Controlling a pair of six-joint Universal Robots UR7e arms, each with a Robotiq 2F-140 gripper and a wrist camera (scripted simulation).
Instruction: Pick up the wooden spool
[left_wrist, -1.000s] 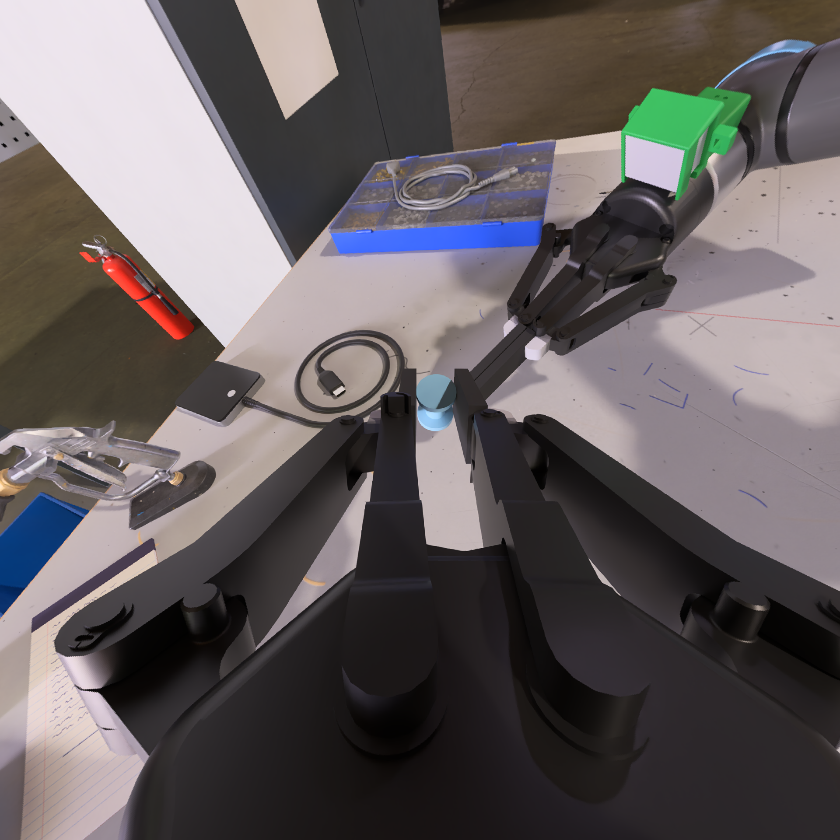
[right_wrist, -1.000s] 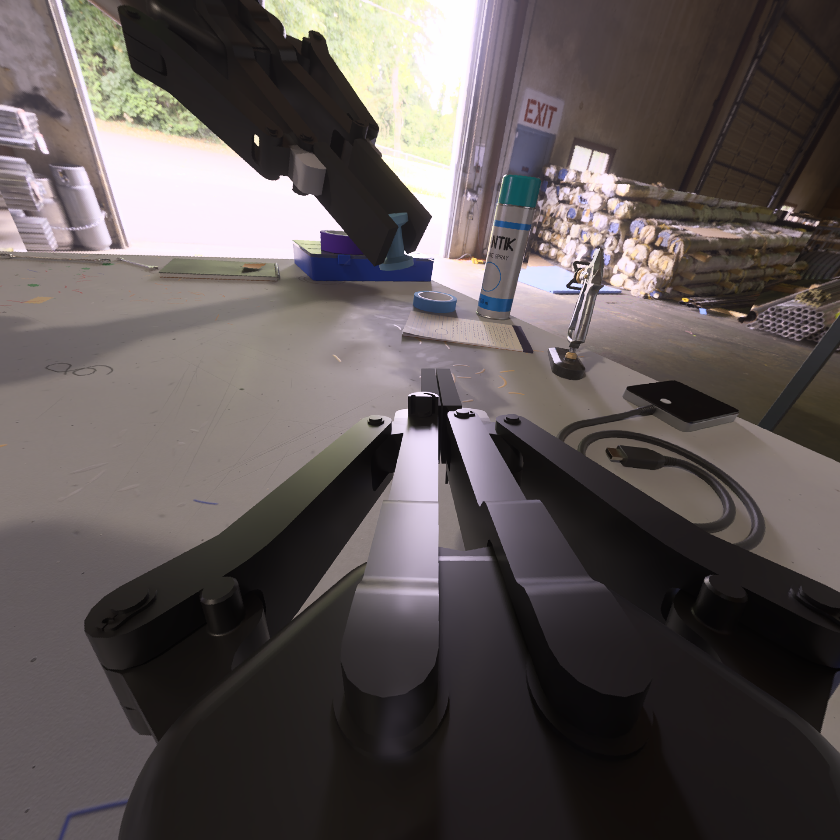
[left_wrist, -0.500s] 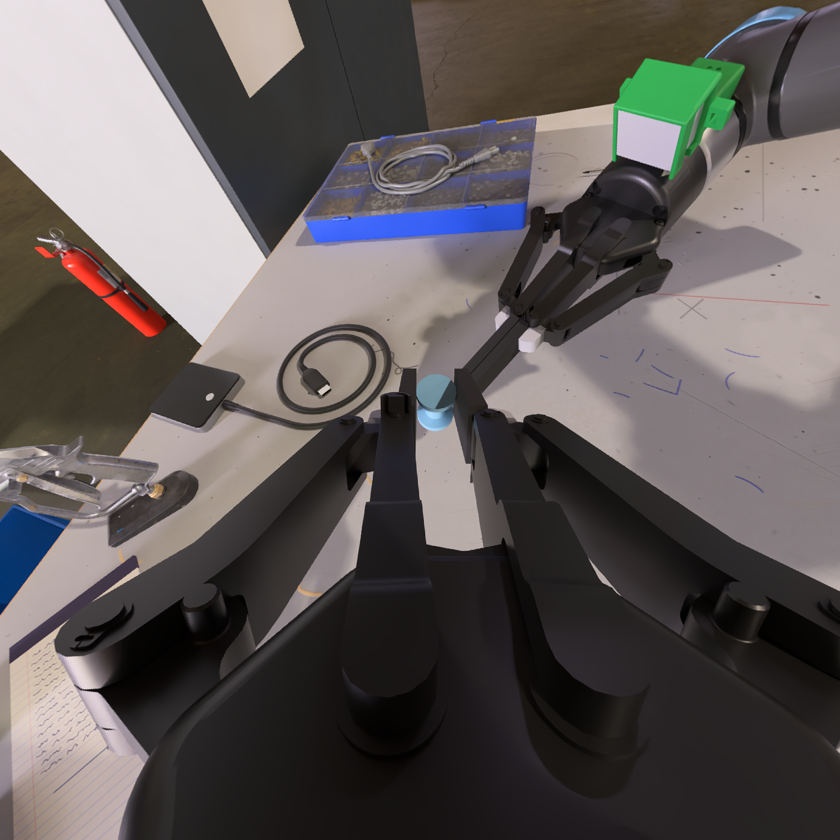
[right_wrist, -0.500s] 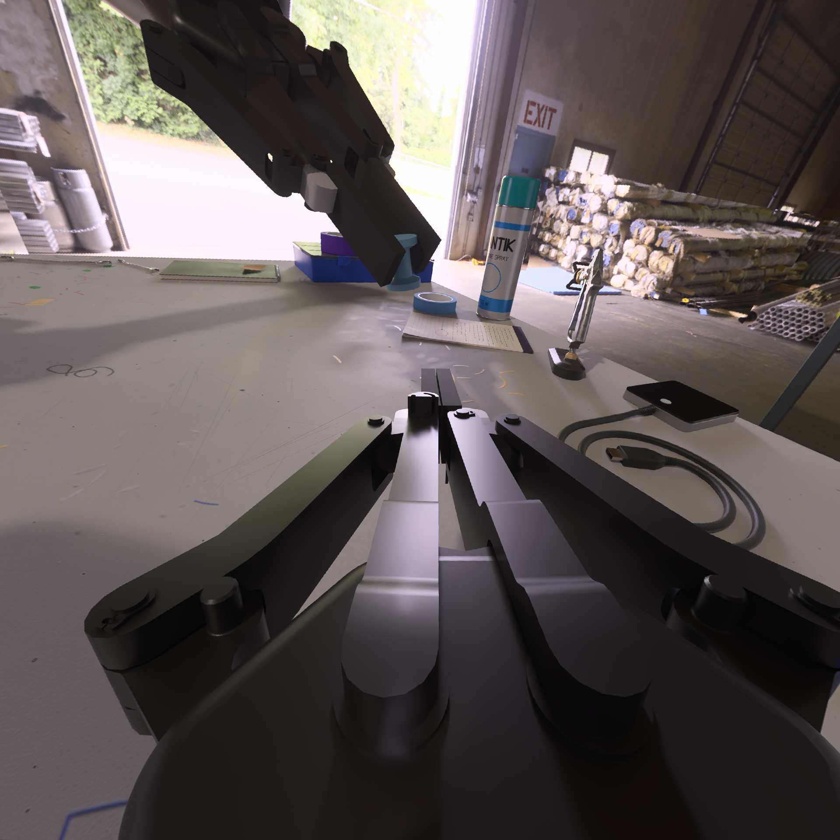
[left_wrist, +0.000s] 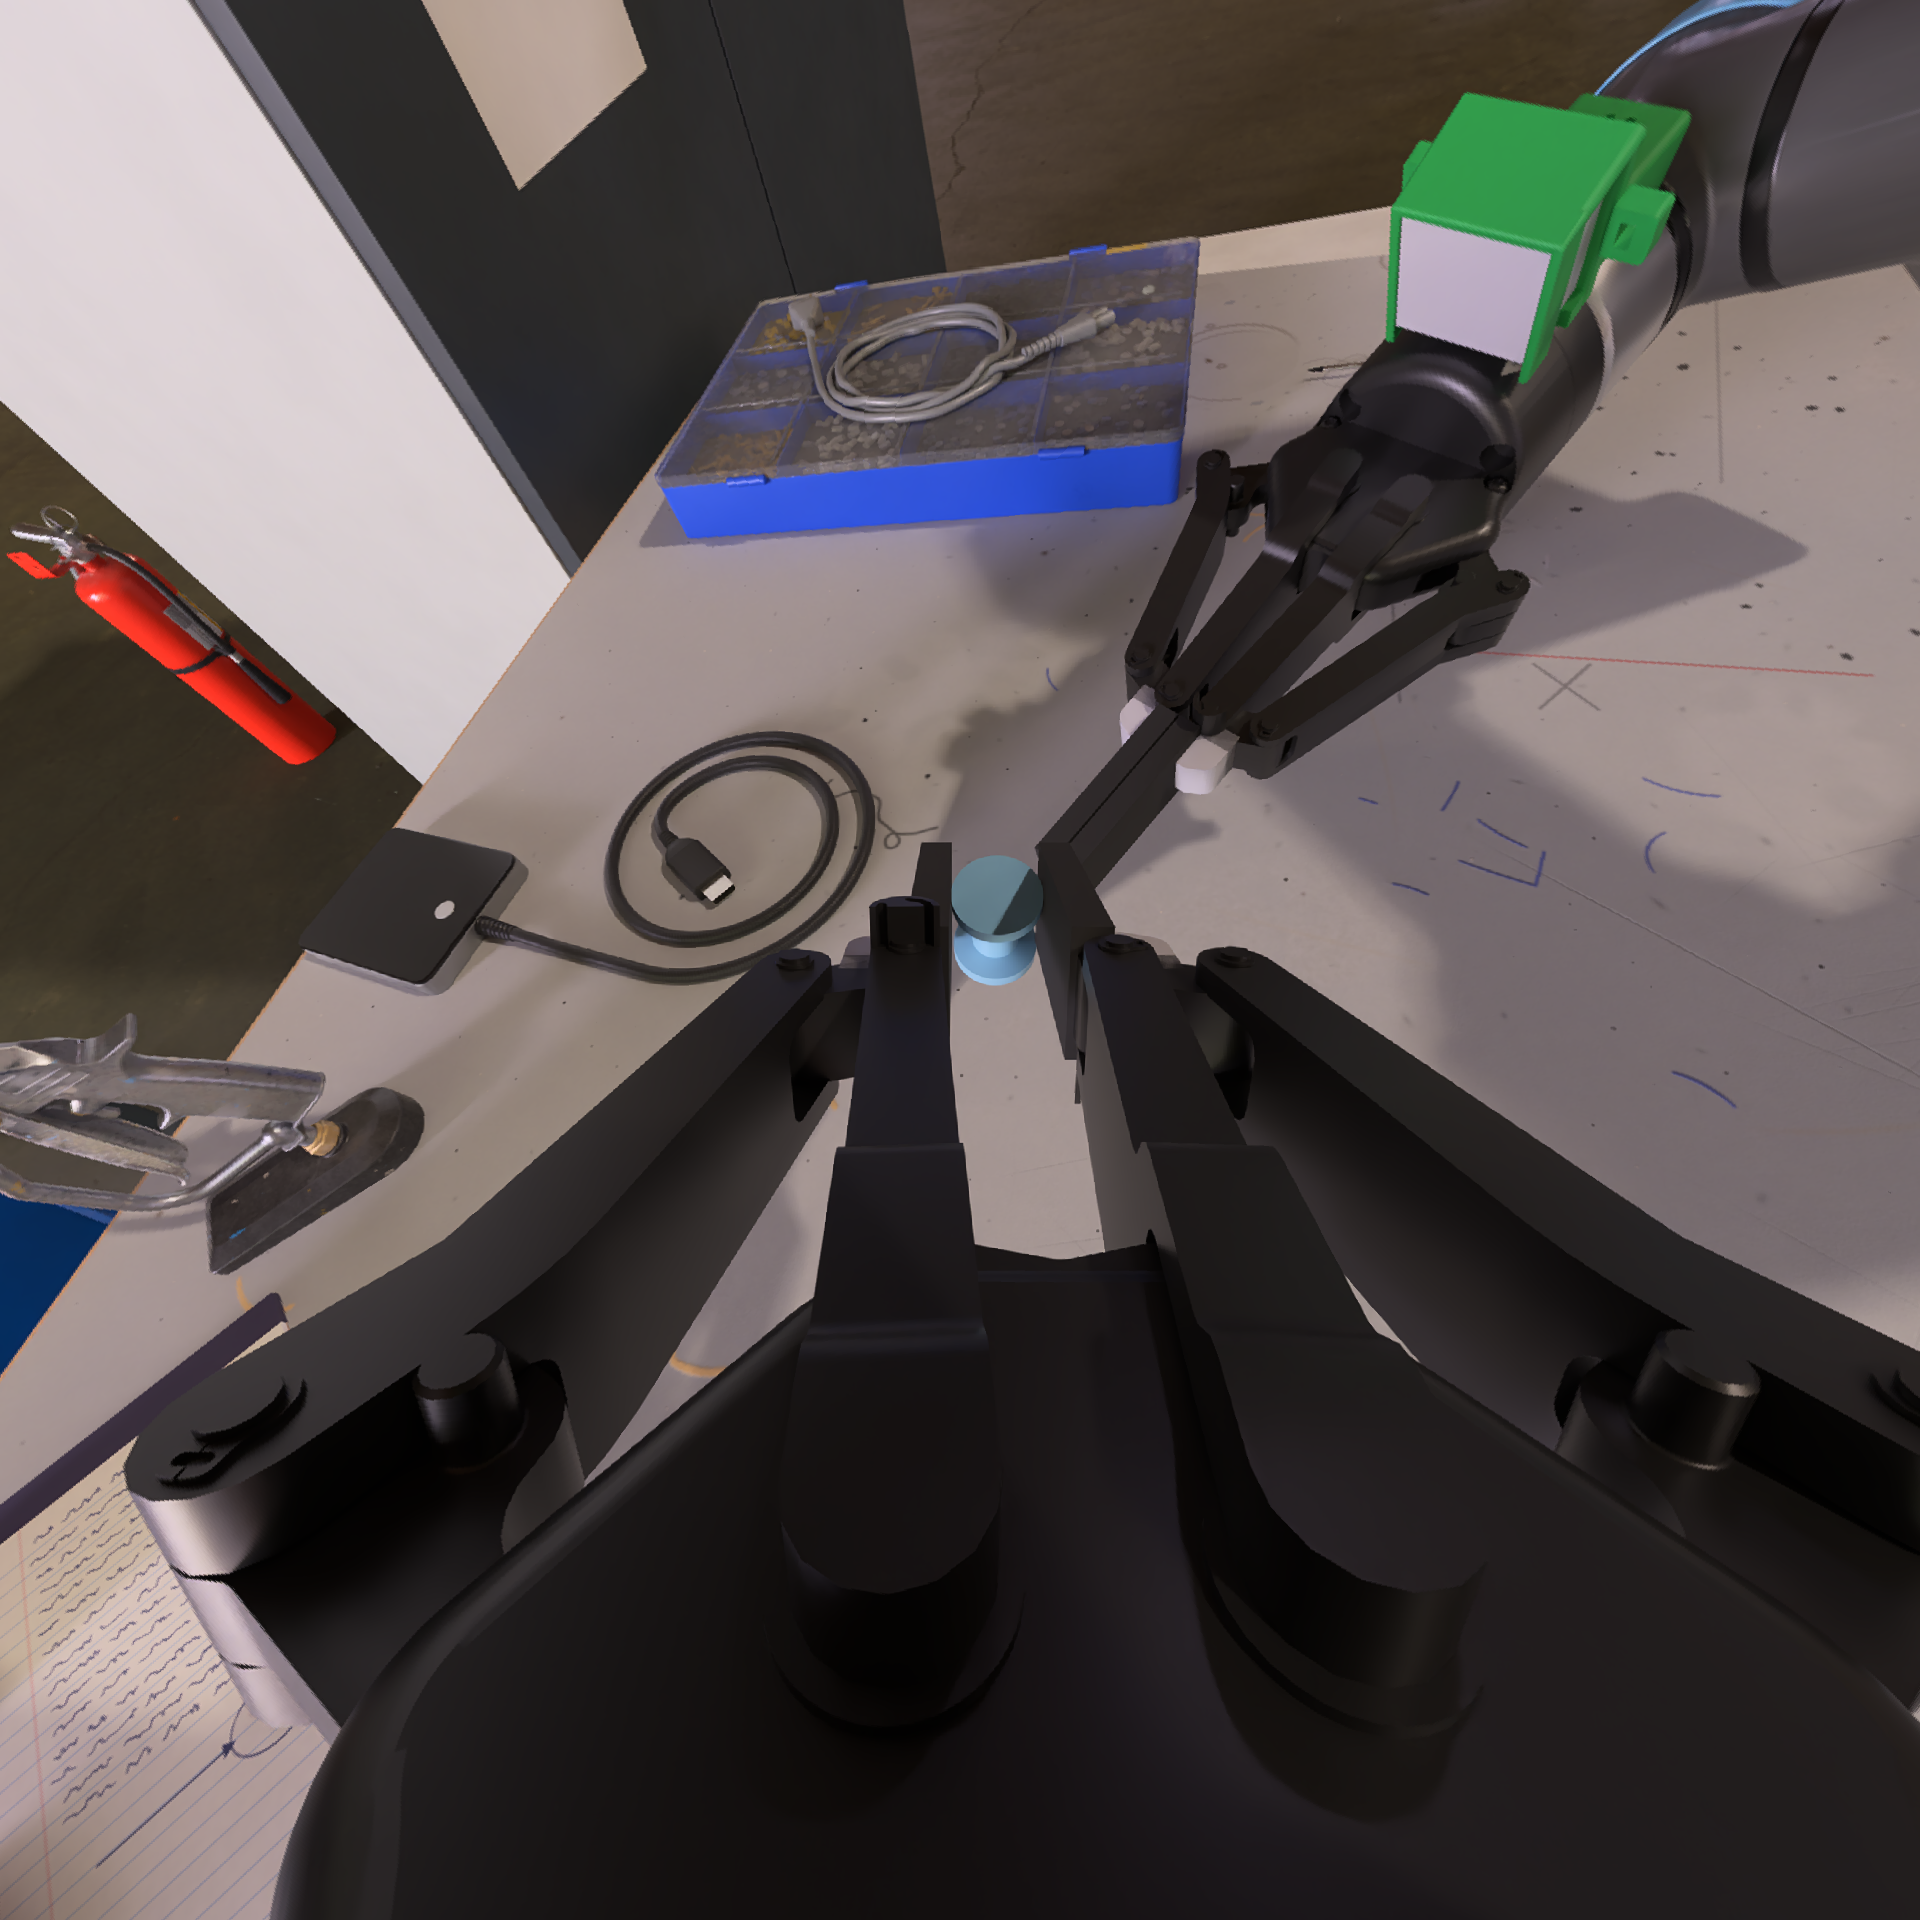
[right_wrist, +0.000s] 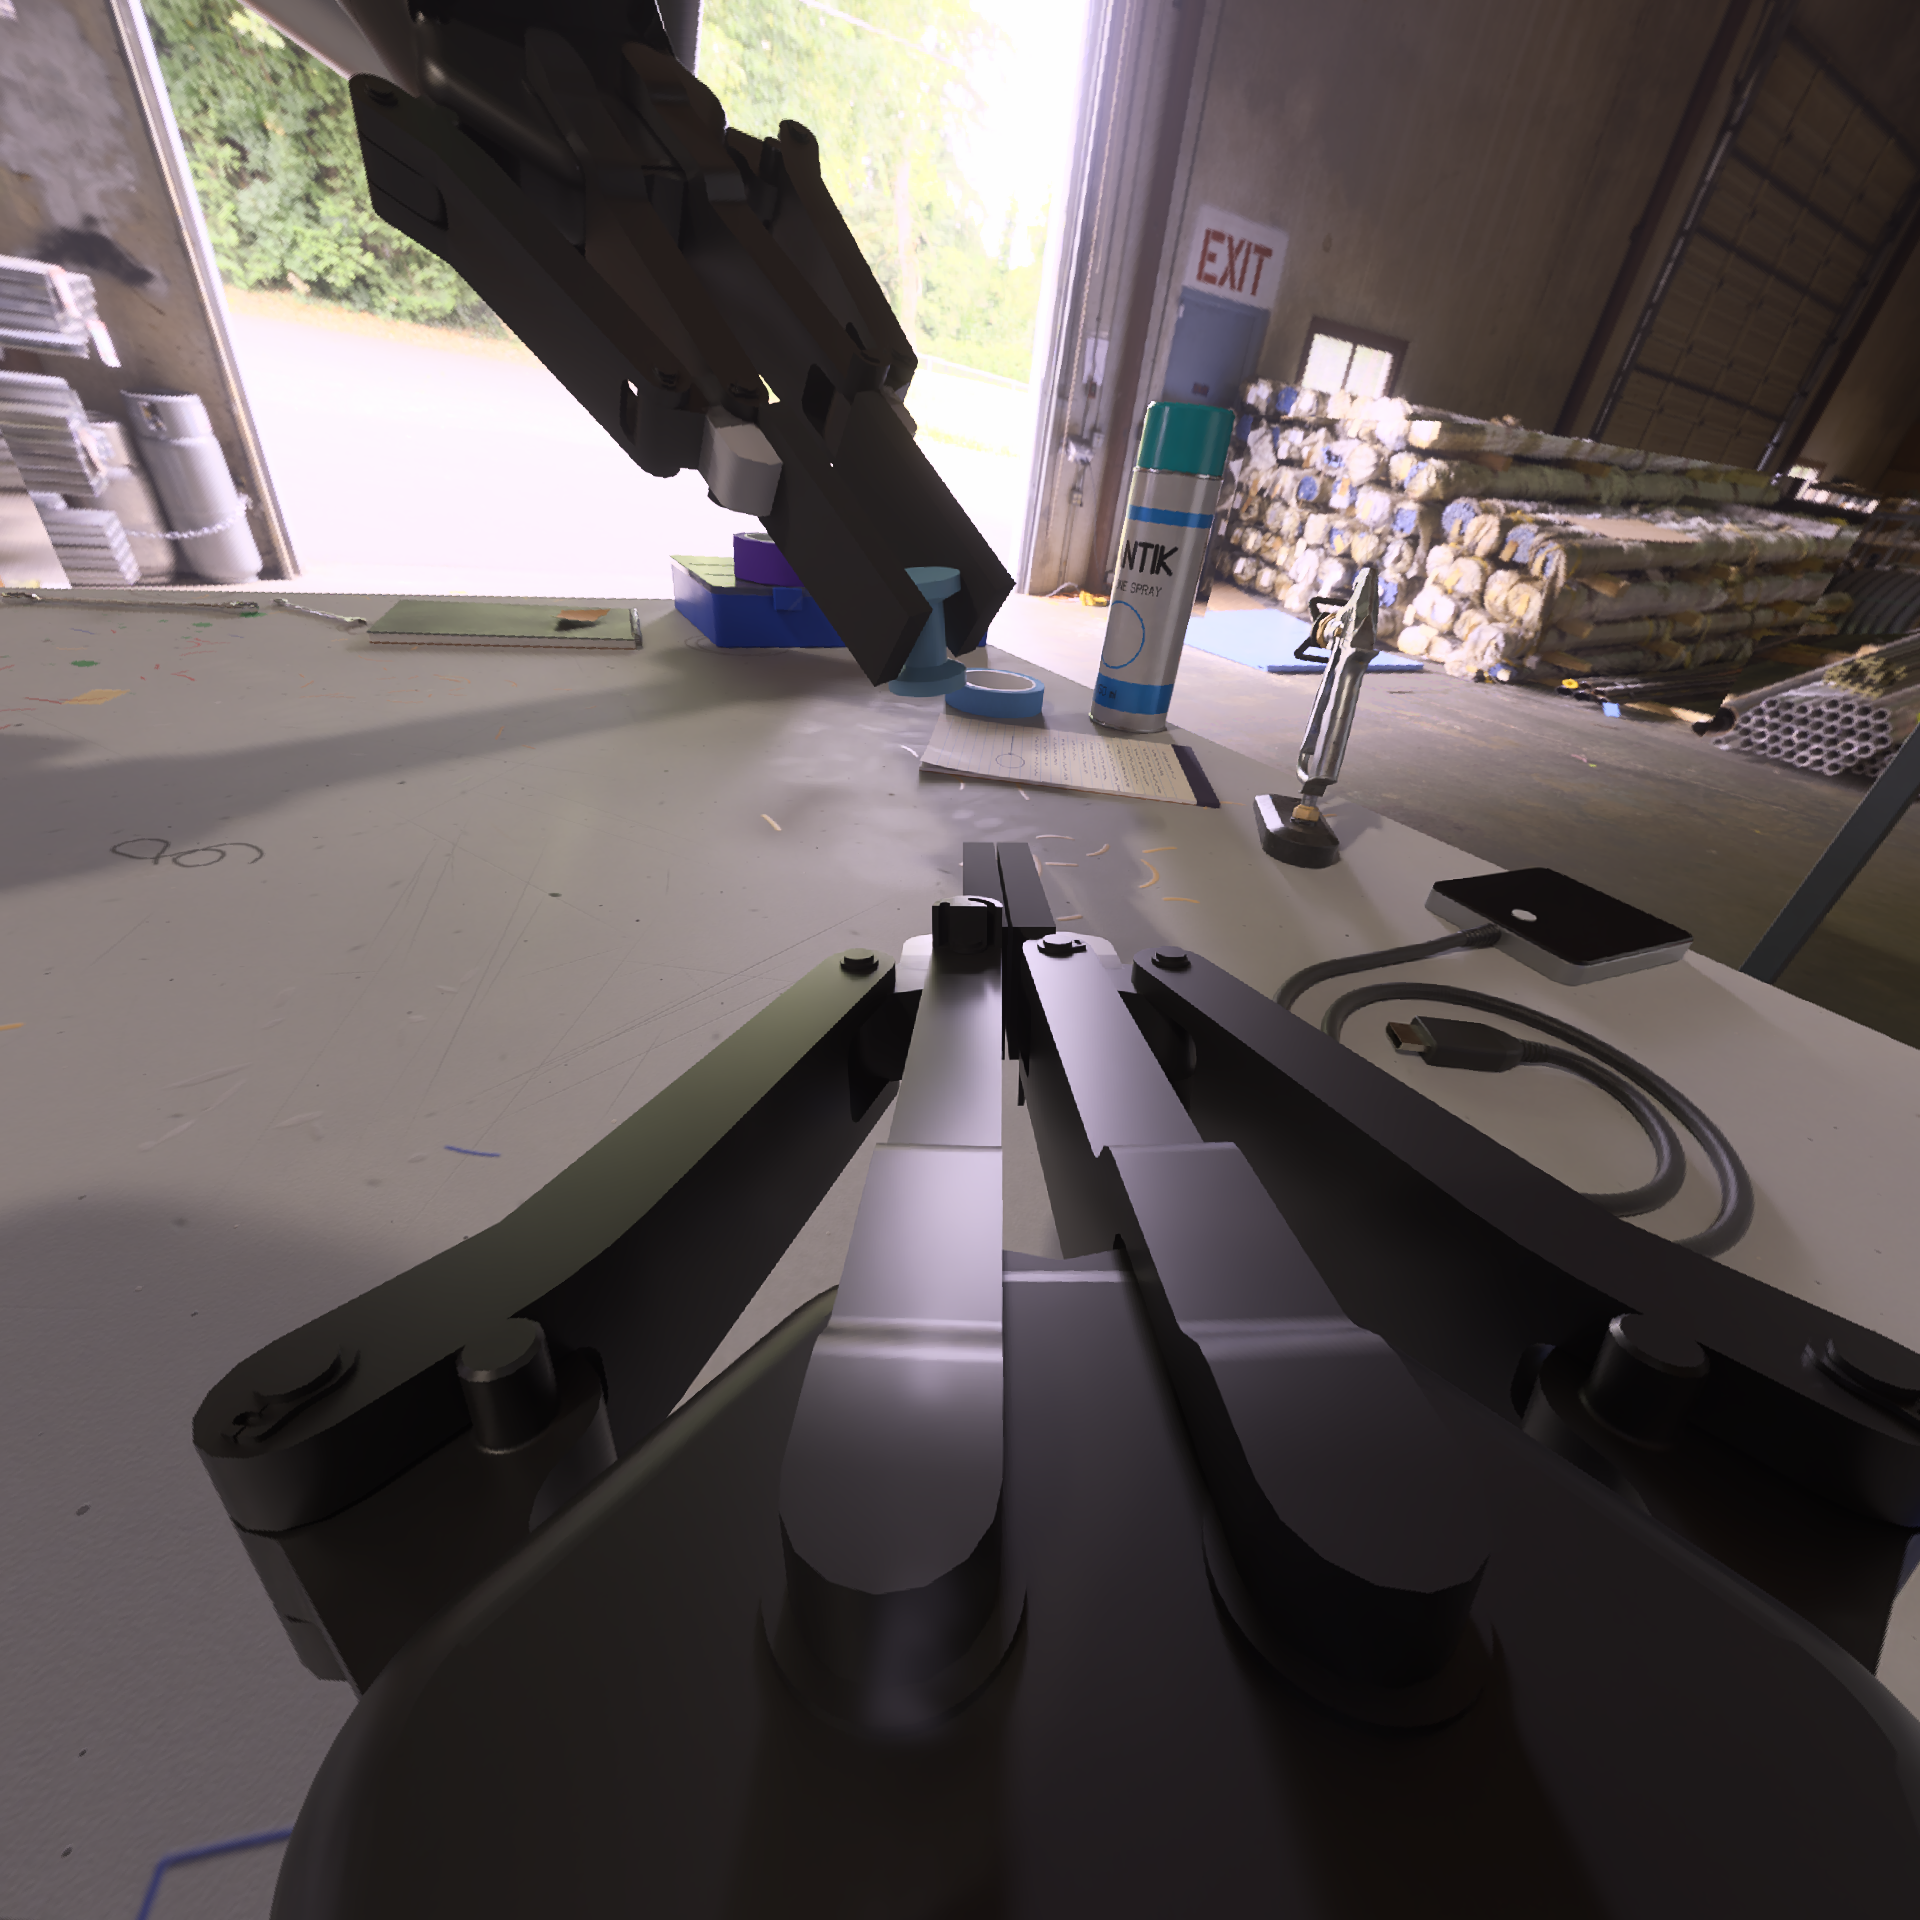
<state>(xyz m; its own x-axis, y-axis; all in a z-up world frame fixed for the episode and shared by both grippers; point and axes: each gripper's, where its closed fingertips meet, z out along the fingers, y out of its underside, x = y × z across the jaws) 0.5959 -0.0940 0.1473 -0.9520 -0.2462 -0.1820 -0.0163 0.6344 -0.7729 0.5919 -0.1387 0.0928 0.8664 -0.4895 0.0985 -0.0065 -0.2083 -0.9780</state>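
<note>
**Lowering the gripped spool toward the tabletop**

Note, left to right: the coiled cable lies apart; your left end effector, clamped on the wooden spool, has sunk over the last second until the spool sits at or just above the tabletop. The lift looks undone. Your right end effector stays pressed together, empty.

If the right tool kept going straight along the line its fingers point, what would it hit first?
Probably the lined notepad lying ahead on the table. The right tool, shut and low over the table, points at it, with only bare tabletop between. Depth is unclear; the slightly downward line may meet the table itself sooner.
</note>
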